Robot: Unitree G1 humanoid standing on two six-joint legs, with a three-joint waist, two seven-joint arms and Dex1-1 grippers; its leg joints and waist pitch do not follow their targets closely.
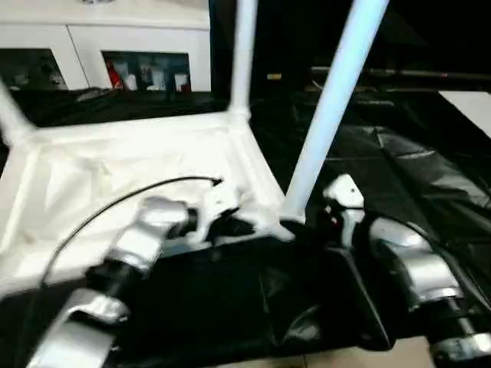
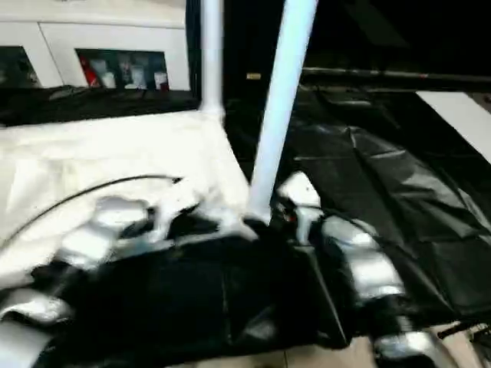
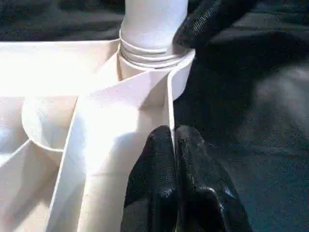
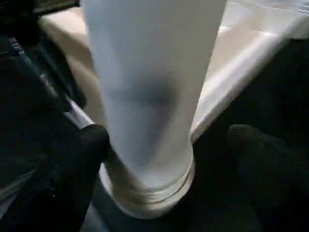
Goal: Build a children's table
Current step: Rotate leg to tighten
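Note:
The white table top [image 1: 92, 176] lies upside down on the black cloth, ribbed underside up. Its near right leg [image 1: 334, 107] stands in its corner socket [image 3: 149, 60], leaning slightly. Another leg [image 1: 244, 54] rises from the far corner, and a third [image 1: 11, 115] shows at the far left. My left gripper [image 3: 175, 140] is shut on the top's thin rim [image 3: 170, 96], just beside the near socket. My right gripper [image 4: 174, 140] is open around the base of the near leg. One finger [image 4: 91, 145] touches the leg; the other finger [image 4: 256, 145] stands apart from it.
The black-draped work table [image 1: 399, 169] stretches away to the right. A white cabinet with glass doors [image 1: 146, 46] stands at the back left. A black cable [image 1: 115, 203] arcs over my left forearm. The table's front edge and the floor [image 1: 345, 356] lie just below my arms.

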